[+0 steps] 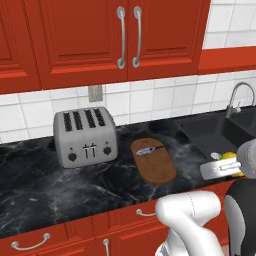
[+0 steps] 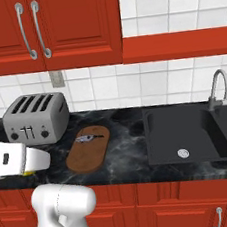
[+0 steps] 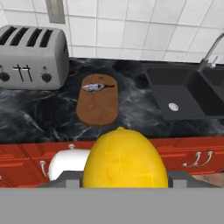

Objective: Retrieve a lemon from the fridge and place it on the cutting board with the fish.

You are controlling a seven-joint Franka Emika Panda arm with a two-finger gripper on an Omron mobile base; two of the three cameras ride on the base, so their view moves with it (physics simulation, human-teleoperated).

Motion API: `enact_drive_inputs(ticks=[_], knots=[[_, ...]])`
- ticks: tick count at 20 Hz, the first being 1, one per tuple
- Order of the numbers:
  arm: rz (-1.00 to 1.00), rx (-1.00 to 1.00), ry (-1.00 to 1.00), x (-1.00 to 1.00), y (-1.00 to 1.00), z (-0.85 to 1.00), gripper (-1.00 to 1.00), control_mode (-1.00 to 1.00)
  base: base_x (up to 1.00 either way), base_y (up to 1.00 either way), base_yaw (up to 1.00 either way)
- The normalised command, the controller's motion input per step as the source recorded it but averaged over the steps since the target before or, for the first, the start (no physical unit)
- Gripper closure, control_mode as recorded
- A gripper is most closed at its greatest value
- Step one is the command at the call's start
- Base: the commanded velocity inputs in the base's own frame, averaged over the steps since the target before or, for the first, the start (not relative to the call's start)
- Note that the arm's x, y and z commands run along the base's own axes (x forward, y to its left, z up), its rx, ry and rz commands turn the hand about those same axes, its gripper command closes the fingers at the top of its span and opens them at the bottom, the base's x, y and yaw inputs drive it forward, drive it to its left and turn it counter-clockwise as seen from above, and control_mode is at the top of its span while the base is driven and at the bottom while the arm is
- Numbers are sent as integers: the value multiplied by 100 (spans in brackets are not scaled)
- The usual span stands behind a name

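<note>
**Lemon Held Short of the Board**

A black marble counter [image 1: 40, 180] is stretching across the middle of both base views, with red cabinets [image 1: 75, 35] hanging above it and a dark sink [image 2: 188, 131] sitting at the right of the frame. A grey four-slot toaster [image 1: 85, 136] is standing at centre left in the left base view. Just beside it, the cutting board [image 1: 156, 162] is lying flat on the counter, and the fish [image 1: 147, 150] is resting on the board's far end, near the wall.

The gripper [image 1: 231, 167] is hanging at the right edge of the left base view, in front of the counter's edge, and is clamping the lemon [image 3: 124, 159] between its parted fingers. In the hand view the lemon is filling the lower centre of the frame, well apart from the board. The finger tips are showing on either side of the fruit there. In the base views just slivers of yellow are peeking out around the white hand, at the right edge and at the lower left respectively. The faucet [image 2: 218, 87] is partly cut off in the hand view's upper right.
</note>
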Motion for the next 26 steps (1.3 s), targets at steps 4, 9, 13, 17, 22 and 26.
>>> enact_drive_inputs(ticks=[4,9,13,17,22,26], knots=[[0,0,11,38,0,-9,100,-100,0,0,0],[0,9,17,93,0,-67,100,-100,0,0,0],[0,17,16,92,0,-86,100,-100,0,0,0],[1,15,1,62,0,-51,100,-100,0,0,0],[0,-1,4,44,0,-20,100,-100,0,0,0],[0,-12,-1,42,0,-44,100,-100,0,0,0]])
